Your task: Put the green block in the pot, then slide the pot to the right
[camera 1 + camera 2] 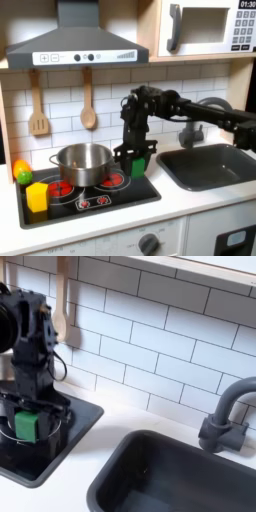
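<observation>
In the first exterior view, the gripper [134, 160] hangs over the stove's right side with the green block [138, 167] clamped between its jaws, lifted just clear of the cooktop [90, 200] and to the right of the pot [84, 163]. The pot stands between the two burners, toward the back, open and empty as far as can be seen, with a yellow block [37, 195] in front of it and a small green ball [23, 177] at the far left. To do this step well, I judge the block should be raised above the pot's rim before it travels to the first exterior view's left, then released only when it is centred over the opening, so that it neither knocks the rim nor shifts the pot. The arm reaches in from the right, its upper link roughly level, the forearm dropping nearly straight down. In the second exterior view, the gripper [28, 422] points downward near the left edge, jaws closed on the green block [26, 424] above the dark cooktop [85, 411]; the sink [160, 471] and tap [225, 416] lie well apart to the right.
</observation>
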